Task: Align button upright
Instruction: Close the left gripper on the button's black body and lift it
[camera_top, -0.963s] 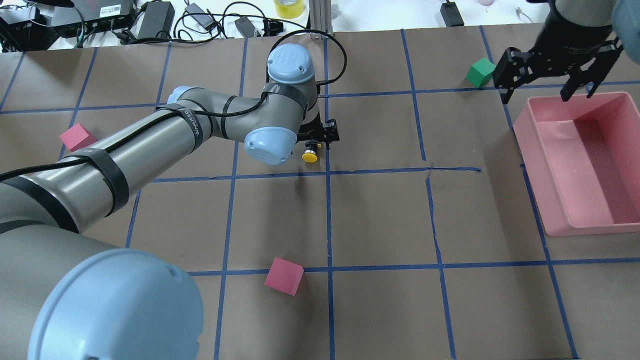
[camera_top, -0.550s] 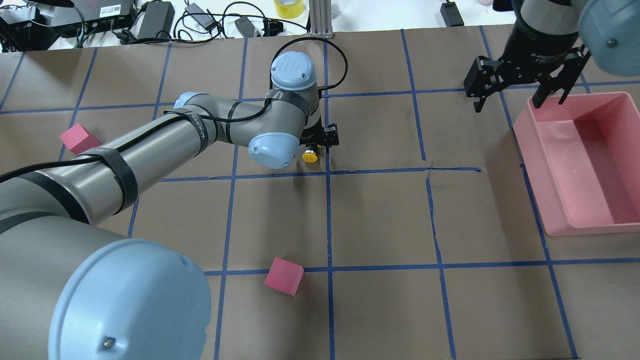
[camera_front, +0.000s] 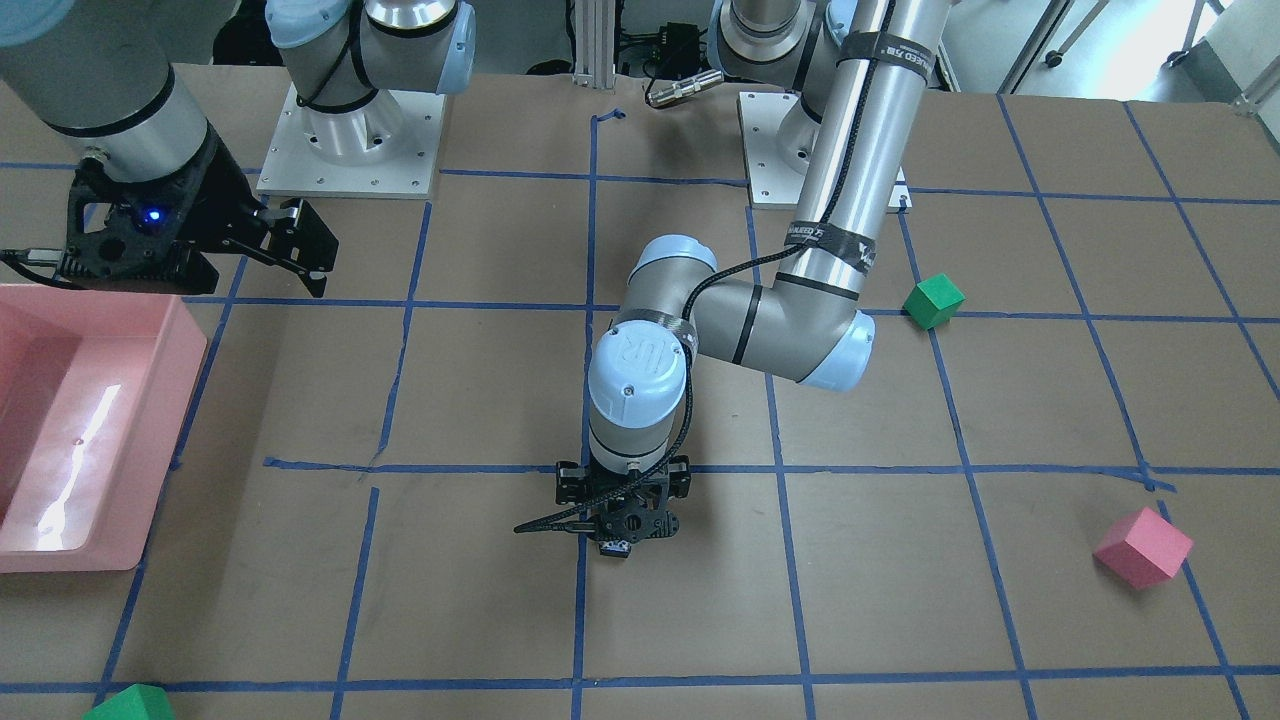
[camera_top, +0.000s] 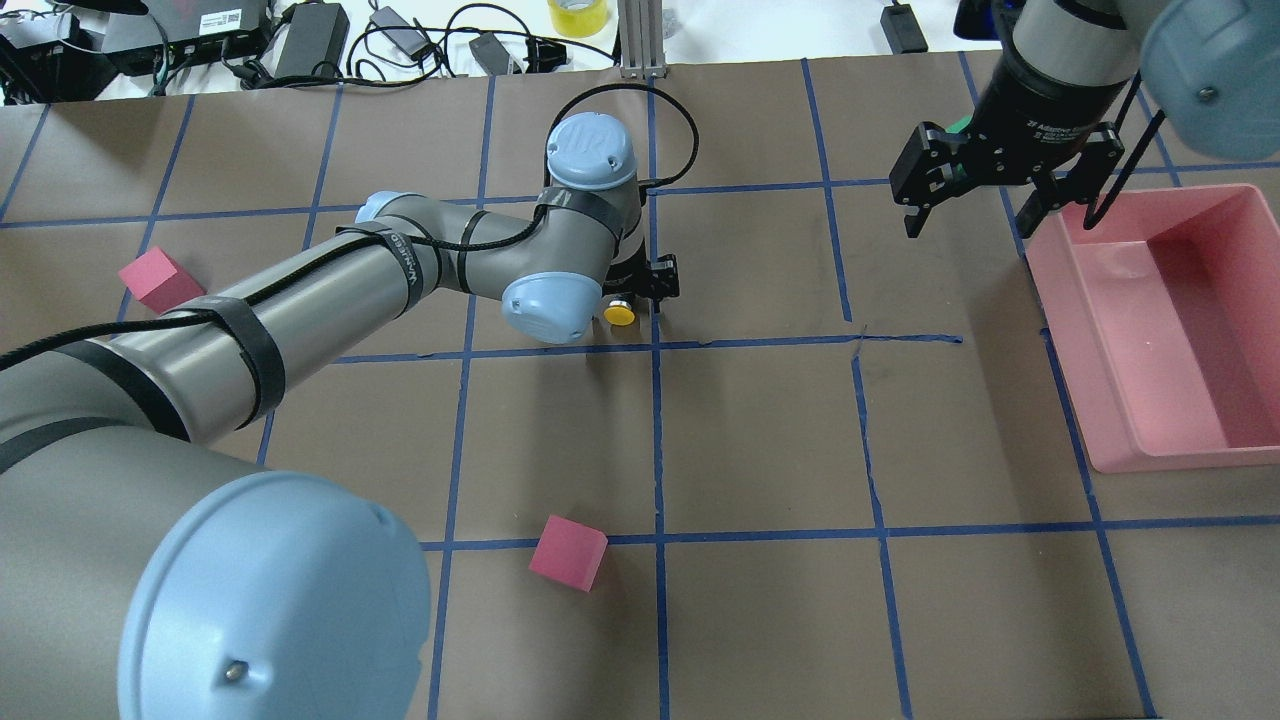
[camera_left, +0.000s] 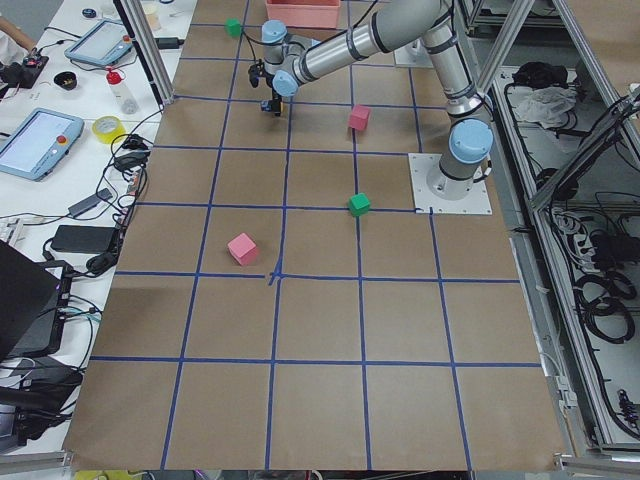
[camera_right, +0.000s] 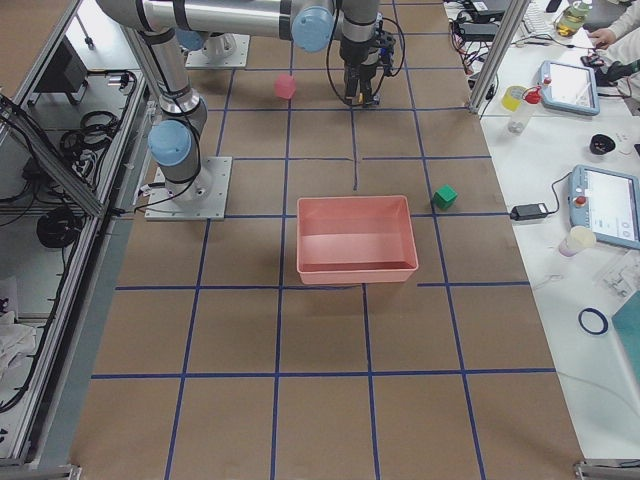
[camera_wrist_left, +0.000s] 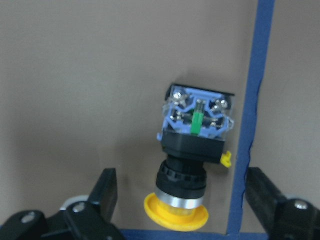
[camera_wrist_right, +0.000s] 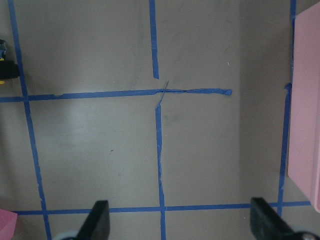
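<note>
Swinging off the pink plastic bin (camera_top: 1180, 460), your R gripper (camera_wrist_right: 179, 210) hangs open; L gripper (camera_wrist_left: 183, 200), also open, still straddles the toppled yellow-capped black push-button (camera_wrist_left: 192, 145), ungripped.

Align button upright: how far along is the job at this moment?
Nothing finished: the button lies on its side on the table. In hand: the left gripper is open above it, a finger on either side, not gripping. Remaining: grasp it, stand it upright, let go. The right gripper is open, by the pink bin.
</note>
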